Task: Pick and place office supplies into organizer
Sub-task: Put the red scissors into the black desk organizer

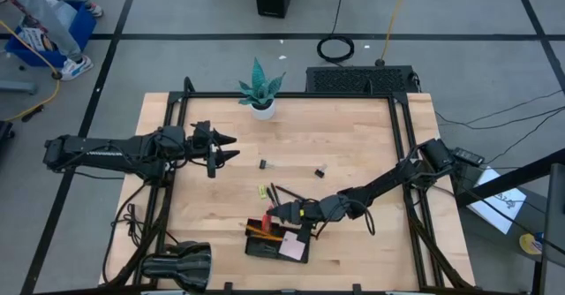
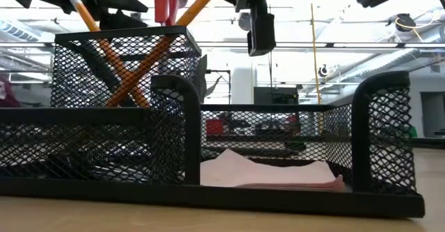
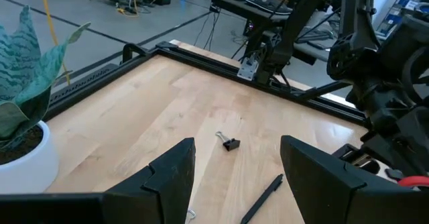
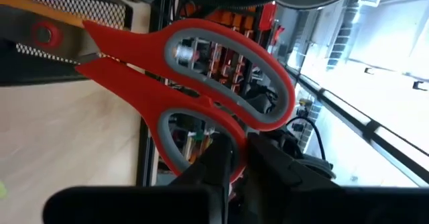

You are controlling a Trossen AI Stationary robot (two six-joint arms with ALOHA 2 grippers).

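Note:
The organizer (image 1: 275, 245), a low black mesh tray, stands near the table's front edge; orange pencils (image 2: 118, 72) lean crossed in its tall cup, and a pink-white note pad (image 2: 271, 173) lies in its low compartment. The red-handled scissors (image 4: 201, 83) stand over that cup, blade end toward the mesh, with my right gripper (image 4: 234, 155) shut on them above the organizer (image 1: 281, 212). My left gripper (image 3: 236, 177) hangs open at the table's left (image 1: 221, 149), nothing between its fingers. A black clip (image 3: 230, 143), a black pen (image 3: 261, 197) and a small yellow piece (image 1: 262, 190) lie on the table. My right gripper pinches the rim of one handle loop (image 4: 233, 140) of the scissors between its two fingers. The fingers come in about level from the table's right side. The handles are up (image 2: 163, 3) and the blade end (image 4: 40, 33) is at the mesh cup; whether it rests inside, I cannot tell.
A potted teal plant (image 1: 261, 92) stands at the far edge. A black rounded lamp-like object (image 1: 181, 264) lies at the front left corner. A second black clip (image 1: 320, 170) lies mid-table. Black frame rails (image 1: 402, 154) run along the table's sides.

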